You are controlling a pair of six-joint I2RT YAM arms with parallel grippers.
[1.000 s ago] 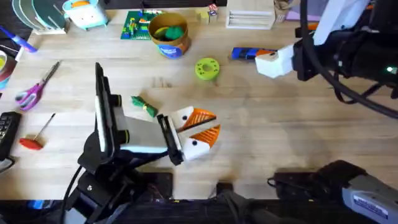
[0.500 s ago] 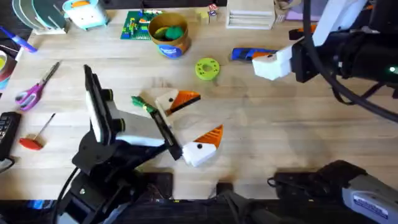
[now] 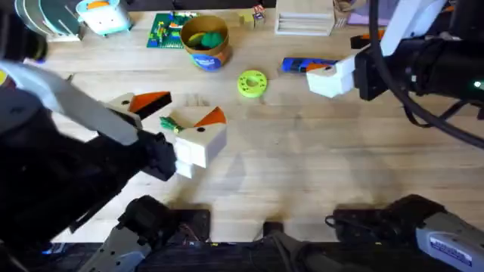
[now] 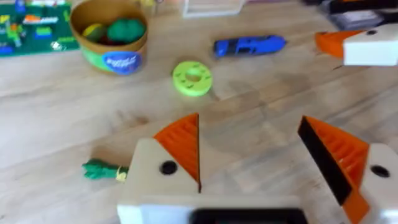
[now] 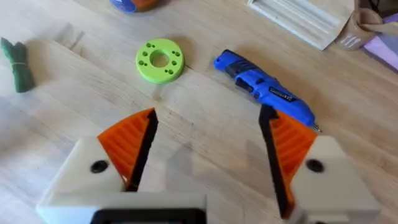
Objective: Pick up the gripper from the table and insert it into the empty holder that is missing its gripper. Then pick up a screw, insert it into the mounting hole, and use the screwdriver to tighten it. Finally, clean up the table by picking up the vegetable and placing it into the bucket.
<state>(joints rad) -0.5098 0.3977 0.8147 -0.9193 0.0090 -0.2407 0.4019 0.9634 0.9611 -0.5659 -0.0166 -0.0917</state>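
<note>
The green vegetable (image 3: 172,125) lies on the wooden table (image 3: 318,151). My left gripper (image 3: 181,113) hangs open above it, white fingers with orange pads spread wide. In the left wrist view the vegetable (image 4: 102,169) sits just outside one finger (image 4: 180,149) of that gripper (image 4: 255,168). The yellow-orange bucket (image 3: 206,41) stands at the back with toys inside. The blue screwdriver (image 3: 302,66) lies right of it. My right gripper (image 3: 324,75) hovers open over the screwdriver (image 5: 264,90), nothing between its fingers (image 5: 208,140). The loose gripper, the holder and a screw are out of view.
A lime-green disc (image 3: 252,83) lies between the bucket and the screwdriver. A green brick plate (image 3: 162,30), a blue toy (image 3: 102,15) and a white rack (image 3: 302,19) line the back edge. My raised left arm (image 3: 53,166) covers the table's left side.
My left arm has risen toward the camera, and its gripper has swung back and left to stand over the vegetable, fingers spread wider. The right gripper has barely moved.
</note>
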